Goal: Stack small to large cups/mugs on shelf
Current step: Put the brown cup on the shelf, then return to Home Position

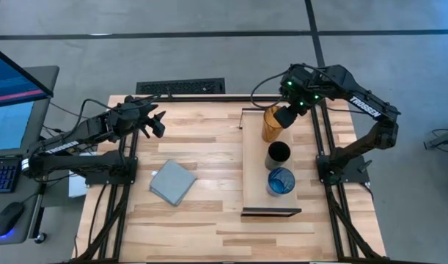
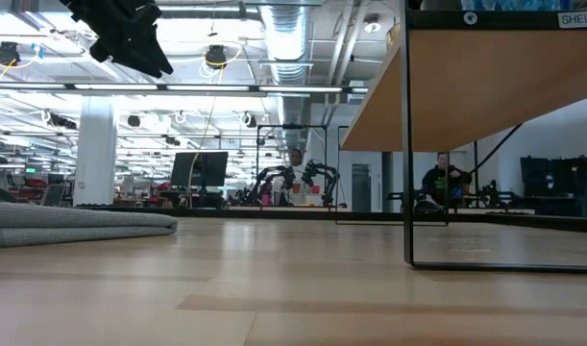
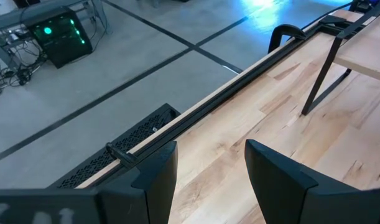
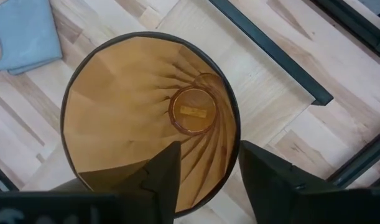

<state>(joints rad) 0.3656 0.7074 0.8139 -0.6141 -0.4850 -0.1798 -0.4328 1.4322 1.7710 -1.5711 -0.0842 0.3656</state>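
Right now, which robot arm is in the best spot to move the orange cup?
The right. Its gripper is over the amber tumbler on the shelf; the left gripper hangs far across the table.

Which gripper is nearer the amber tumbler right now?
Right. The right gripper is directly at the amber tumbler on the shelf; the left gripper hangs across the table, well away.
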